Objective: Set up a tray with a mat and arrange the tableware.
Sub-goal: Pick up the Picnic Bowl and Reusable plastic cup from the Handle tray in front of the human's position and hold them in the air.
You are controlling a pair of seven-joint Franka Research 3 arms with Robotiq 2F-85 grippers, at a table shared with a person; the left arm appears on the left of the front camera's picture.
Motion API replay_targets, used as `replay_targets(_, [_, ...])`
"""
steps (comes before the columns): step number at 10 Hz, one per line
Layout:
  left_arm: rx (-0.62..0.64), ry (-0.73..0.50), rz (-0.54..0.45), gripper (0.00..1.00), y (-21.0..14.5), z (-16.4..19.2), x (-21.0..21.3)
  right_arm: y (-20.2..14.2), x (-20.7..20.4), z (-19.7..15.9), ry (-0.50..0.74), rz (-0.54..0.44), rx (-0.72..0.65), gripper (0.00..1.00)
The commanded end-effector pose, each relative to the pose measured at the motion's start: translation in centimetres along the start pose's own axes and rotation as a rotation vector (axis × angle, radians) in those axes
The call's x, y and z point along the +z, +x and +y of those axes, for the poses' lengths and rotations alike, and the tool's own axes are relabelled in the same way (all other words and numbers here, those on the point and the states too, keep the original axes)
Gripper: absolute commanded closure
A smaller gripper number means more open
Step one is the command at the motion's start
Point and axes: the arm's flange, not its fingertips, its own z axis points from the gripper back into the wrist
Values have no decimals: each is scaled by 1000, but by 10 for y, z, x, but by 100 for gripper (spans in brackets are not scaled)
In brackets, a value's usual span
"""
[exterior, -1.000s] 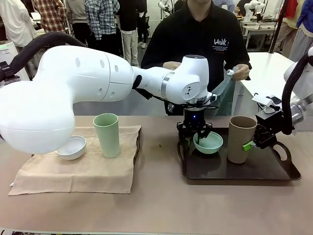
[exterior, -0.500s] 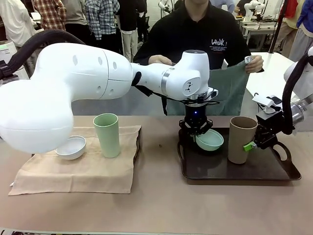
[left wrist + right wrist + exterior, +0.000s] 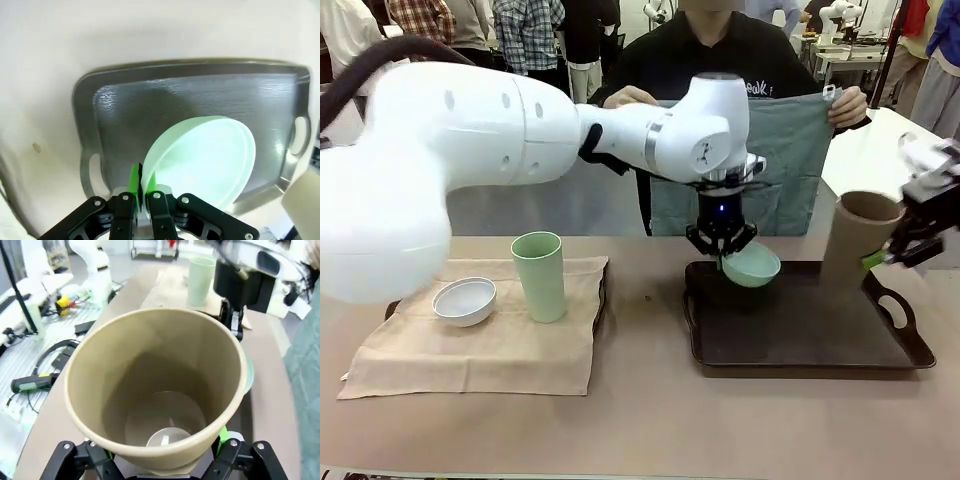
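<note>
The mint green bowl [image 3: 751, 266] is held clear of the dark tray [image 3: 800, 340], above its far left corner, by the left hand [image 3: 721, 243], whose fingers are closed on the rim, one pad inside and one outside, so that the bowl hangs tilted. The tan-brown cup [image 3: 853, 240] is gripped near its base by the right hand [image 3: 903, 248], closed around it, and is held tilted above the tray's far right corner. Both pieces appear to be kept off the tray so that its floor is left bare for the grey-green mat [image 3: 760, 160], which is held spread by the person's hands [image 3: 848, 104] beyond the far edge of the surface [image 3: 650, 420].

The pale green cup [image 3: 539, 276] stands upright and the white bowl [image 3: 464, 301] rests just beside it, both on a beige cloth [image 3: 480, 345] toward the left edge of the surface, well apart from the tray. The left arm is stretched across the tray's far side and may hinder the laying of the mat.
</note>
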Motion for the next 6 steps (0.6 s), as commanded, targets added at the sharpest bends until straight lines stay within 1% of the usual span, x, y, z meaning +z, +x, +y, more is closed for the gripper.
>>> replay_targets(1, [27,21,-94,100,-27,1,49,31,25,35,-77,-15,65,100])
replay_targets(3, [14,14,-207,100,-49,-9,107,59,42,50,-80,-16,98,100])
replay_targets(4, [27,24,-240,100,-59,-13,127,67,46,54,-46,-43,97,100])
replay_targets(5, [70,59,-256,100,-67,-12,133,63,45,49,1,-27,72,100])
replay_targets(6, [-5,-23,-191,100,-40,-20,128,69,56,51,-77,-17,102,100])
